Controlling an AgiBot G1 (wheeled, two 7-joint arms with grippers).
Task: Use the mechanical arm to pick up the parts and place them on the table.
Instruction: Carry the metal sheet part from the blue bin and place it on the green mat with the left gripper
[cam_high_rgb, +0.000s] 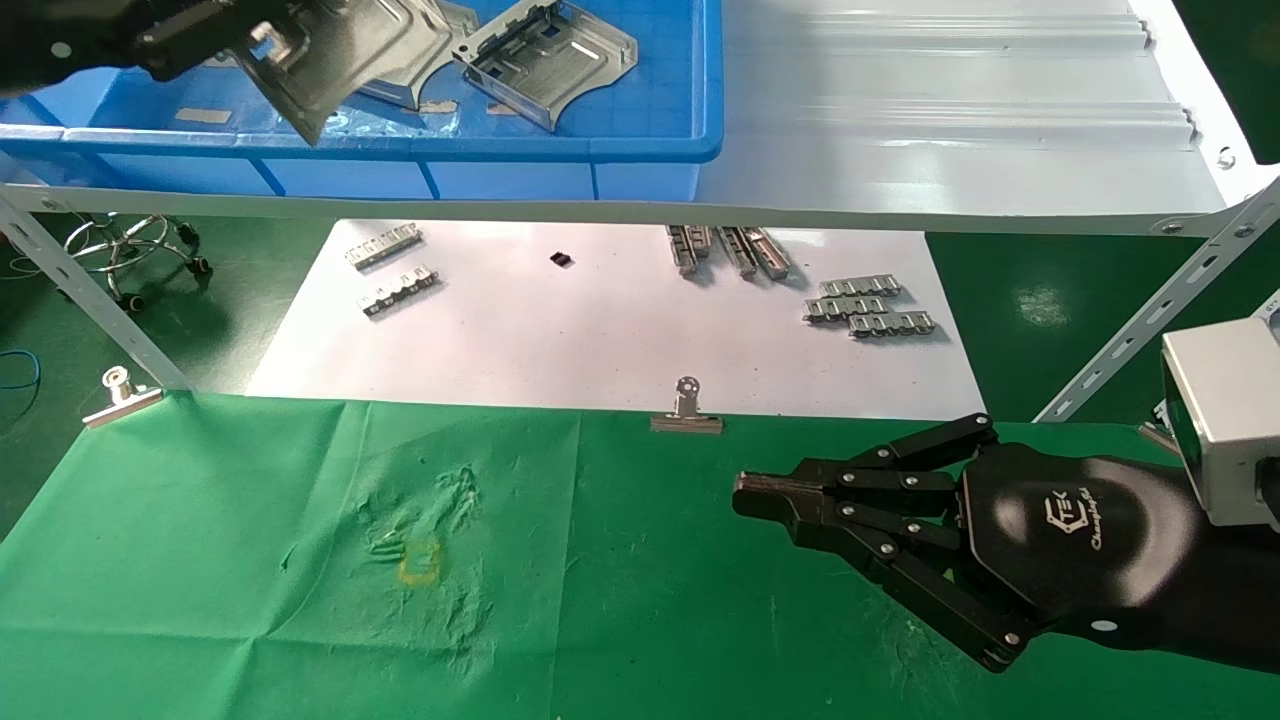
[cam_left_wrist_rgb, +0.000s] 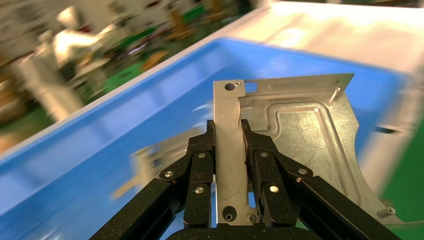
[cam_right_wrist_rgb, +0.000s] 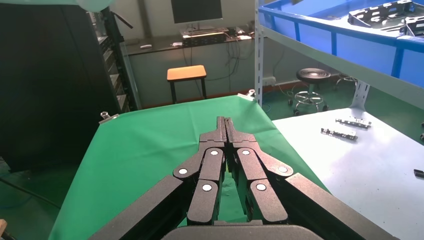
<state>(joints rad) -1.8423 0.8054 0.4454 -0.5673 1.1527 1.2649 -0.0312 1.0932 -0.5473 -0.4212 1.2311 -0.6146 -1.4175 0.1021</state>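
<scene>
My left gripper (cam_high_rgb: 262, 42) is at the upper left over the blue bin (cam_high_rgb: 660, 110), shut on a silver sheet-metal bracket (cam_high_rgb: 345, 55). In the left wrist view its fingers (cam_left_wrist_rgb: 206, 145) clamp the bracket's folded side wall (cam_left_wrist_rgb: 229, 135), with the embossed plate (cam_left_wrist_rgb: 310, 135) hanging to one side. More brackets (cam_high_rgb: 545, 55) lie in the bin. My right gripper (cam_high_rgb: 745, 497) is shut and empty, held high over the green cloth table (cam_high_rgb: 250, 560); it also shows shut in the right wrist view (cam_right_wrist_rgb: 225, 122).
The bin stands on a pale grey ribbed shelf (cam_high_rgb: 950, 110) with slanted struts (cam_high_rgb: 1150, 320). A white sheet (cam_high_rgb: 600, 330) behind the cloth carries small toothed strips (cam_high_rgb: 868, 305). Binder clips (cam_high_rgb: 686, 410) pin the cloth's far edge. A faint yellow mark (cam_high_rgb: 420, 560) is on the cloth.
</scene>
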